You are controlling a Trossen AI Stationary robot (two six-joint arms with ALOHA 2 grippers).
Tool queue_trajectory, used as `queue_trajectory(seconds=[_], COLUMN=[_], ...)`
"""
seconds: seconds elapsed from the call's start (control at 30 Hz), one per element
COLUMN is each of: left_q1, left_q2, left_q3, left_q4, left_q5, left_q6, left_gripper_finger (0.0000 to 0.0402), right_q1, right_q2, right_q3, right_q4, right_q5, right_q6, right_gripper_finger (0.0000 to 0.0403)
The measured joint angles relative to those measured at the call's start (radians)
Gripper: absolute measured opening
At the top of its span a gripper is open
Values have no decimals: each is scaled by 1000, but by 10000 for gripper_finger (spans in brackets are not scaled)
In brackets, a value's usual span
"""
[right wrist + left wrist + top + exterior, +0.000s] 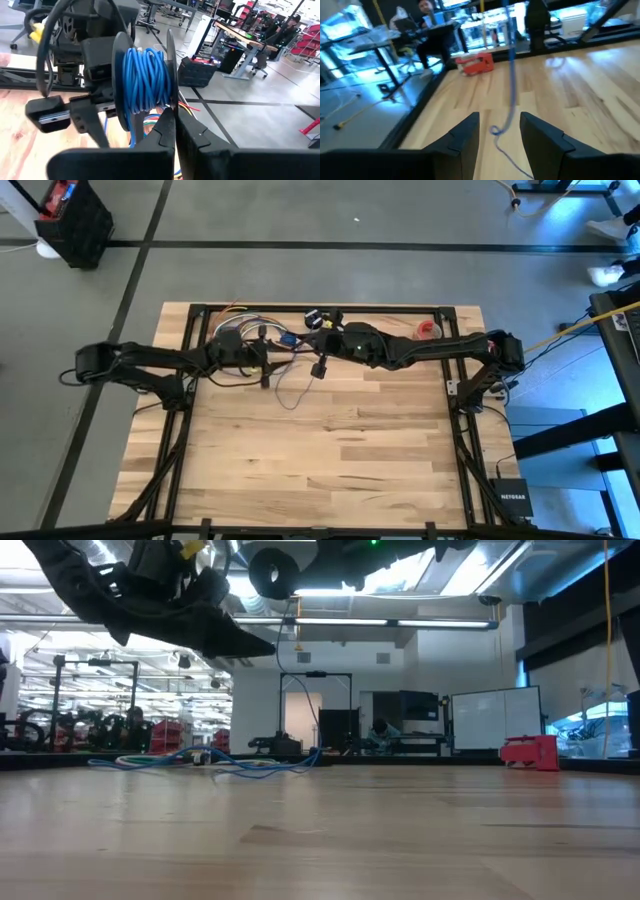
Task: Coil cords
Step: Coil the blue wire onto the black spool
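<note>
Spool (142, 87): black, wound with blue cord, held above the table's far middle; we see the right gripper (175, 127) clamped shut on its rim.
Cord (511, 75): hangs between the parted fingers of the left gripper (500, 131), ungripped.
Slip risk: we judge the thin rim hold may twist loose.
Snag risk: the slack may catch the cable bundle (215, 762).

Both arms stretch across the far part of the wooden worktop (330, 450), meeting near its middle and blocking passage there. A black spool (142, 82) wound with blue cord hangs raised between them, with loose cord (292, 392) trailing down onto the wood just beneath. A tangle of multicoloured cables (262, 328) lies near the far edge, and a small red object (428, 330) sits toward the far right. The near half is bare wood.
</note>
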Motion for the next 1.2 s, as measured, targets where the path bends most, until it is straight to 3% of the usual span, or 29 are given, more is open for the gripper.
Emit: queue_trajectory(seconds=[0.27,1.2], left_q1=[7,-23], left_q2=[84,87], left_q3=[0,9], left_q4=[67,57], left_q5=[12,12], left_q6=[-11,5], left_gripper_finger=[134,134], right_q1=[0,1], right_q2=[5,8], right_q3=[1,1], right_q4=[0,-25], right_q5=[-1,-1], right_q6=[1,-1], right_gripper_finger=[1,9])
